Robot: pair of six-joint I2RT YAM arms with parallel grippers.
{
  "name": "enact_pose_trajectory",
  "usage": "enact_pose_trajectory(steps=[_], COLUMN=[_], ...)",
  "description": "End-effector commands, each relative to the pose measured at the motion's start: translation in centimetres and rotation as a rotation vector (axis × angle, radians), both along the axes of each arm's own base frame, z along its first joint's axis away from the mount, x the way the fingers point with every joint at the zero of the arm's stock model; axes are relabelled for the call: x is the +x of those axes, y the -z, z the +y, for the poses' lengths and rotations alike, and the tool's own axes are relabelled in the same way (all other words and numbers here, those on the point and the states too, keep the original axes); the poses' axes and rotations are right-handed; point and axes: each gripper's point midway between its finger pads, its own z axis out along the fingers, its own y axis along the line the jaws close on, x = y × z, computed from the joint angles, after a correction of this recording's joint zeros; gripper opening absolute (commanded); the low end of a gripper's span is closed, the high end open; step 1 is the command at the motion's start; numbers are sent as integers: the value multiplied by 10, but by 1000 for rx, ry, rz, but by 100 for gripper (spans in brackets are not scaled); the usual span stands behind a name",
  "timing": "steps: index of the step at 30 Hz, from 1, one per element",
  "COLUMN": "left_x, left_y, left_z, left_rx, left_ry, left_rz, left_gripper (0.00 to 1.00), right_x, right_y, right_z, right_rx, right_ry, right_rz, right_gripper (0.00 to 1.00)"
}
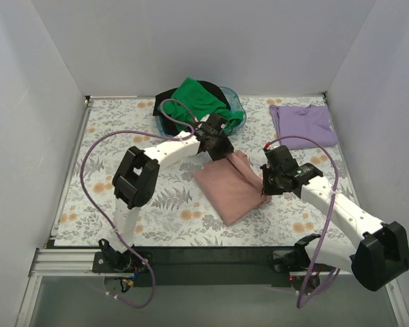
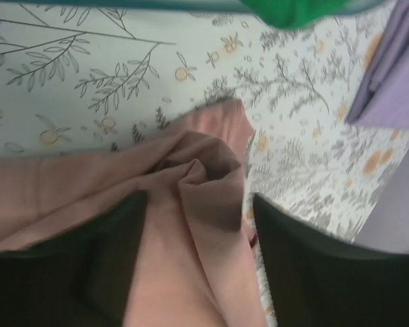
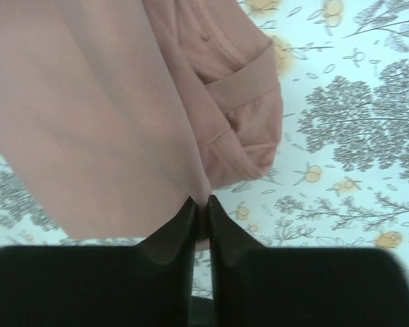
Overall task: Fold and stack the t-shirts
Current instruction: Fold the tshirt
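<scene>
The right claw [image 1: 267, 182] is pinching the pink t-shirt [image 1: 221, 191] at the shirt's 3 o'clock edge. Its two fingers [image 3: 170, 238] are pressing tight together on a fold of the cloth, as its wrist camera is showing. The shirt is lying partly folded near the centre of the flower-printed counter [image 1: 123, 204], forming a rough diamond with one corner pointing toward 6 o'clock. In the right wrist view, a banded hem or sleeve edge is curling out just beside the pinched fold.

The left claw [image 1: 217, 144] is working at the shirt's 12 o'clock corner with its jaws standing spread. A bunched ridge of pink cloth is rising between them. The cloth is touching one finger, while a sliver of printed counter is showing beside the other.

The lavender t-shirt [image 1: 303, 122] is lying flat and folded at 2 o'clock on the counter, well apart from the pink one.

At 12 o'clock, the green t-shirt [image 1: 201, 102] is sitting heaped over the black t-shirt [image 1: 169, 99] in a blue-green basin [image 1: 237, 109]. The basin is standing just behind the left claw, against the far wall.
</scene>
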Motion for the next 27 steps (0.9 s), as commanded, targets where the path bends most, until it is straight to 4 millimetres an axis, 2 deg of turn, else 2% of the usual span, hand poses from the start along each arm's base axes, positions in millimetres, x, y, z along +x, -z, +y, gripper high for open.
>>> enact_pose_trajectory(steps=[1,2,3,4,5,6,8,9,10,11,12,13,14,15,16,17,18,19,20,21,22,23,24,25,26,27], left_x=[16,14,13,12,11,7,1,-6,-11,-15,-25,-30,-35,-46,-52,-57,-63,-78,-86,-100,-107,-112,-121,-131,-140,-145], left_y=[-3,-1,-1,-5,-6,-20,-29,-46,-55,-58,-70,-72,-75,-62,-82,-87,-82,-84,-81,-78,-59,-71,-67,-52,-59,-56], left_z=[-18,-22,-23,-24,-22,-24,-21,-23,-20,-15,-4,5,13,29,40,50,66,83,95,117,126,141,154,170,181,186], left_rx=[-4,-1,1,-3,7,-10,1,-12,-15,-6,-12,-2,6,43,24,24,56,54,65,85,126,95,114,151,129,133], left_ry=[42,53,58,61,48,46,43,55,54,50,44,33,19,1,-19,-34,-64,-89,-108,-137,-141,-193,-211,-231,-266,-268], left_rz=[-36,-32,-28,-35,-41,-57,-81,-110,-121,-132,-141,-141,-149,-129,-165,-180,-183,-181,-176,-180,-146,-161,-150,-131,-131,-127], left_gripper=[72,89,98,98,98,98,98,98,98,98,98,98,98,98,98,98,98,98,98,98,98,98,98,98,98,98], right_x=[17,23,25,29,25,21,9,3,-3,-17,-21,-30,-37,-43,-47,-55,-57,-64,-65,-72,-74,-70,-73,-70,-65,-57], right_y=[10,9,8,2,1,-2,-12,-14,-15,-16,-17,-24,-23,-16,-17,-16,-8,-5,2,13,19,25,30,34,36,39], right_z=[-19,-24,-25,-24,-24,-23,-17,-14,-12,-5,-4,2,8,12,17,27,34,42,44,50,51,49,53,57,57,56], right_rx=[-71,-94,-102,-100,-94,-80,-3,31,68,145,168,236,295,328,371,422,467,483,475,464,443,415,409,408,405,399], right_ry=[33,51,58,66,69,72,81,88,95,98,107,98,115,116,93,56,68,36,51,53,64,92,104,113,132,159], right_rz=[-15,-30,-34,-47,-31,-20,-18,-18,-16,-1,-3,-13,15,25,7,29,44,60,63,95,105,92,108,100,78,48], right_gripper=[41,56,67,77,98,98,98,98,98,98,98,98,98,98,98,98,98,98,98,98,98,98,99,98,98,98])
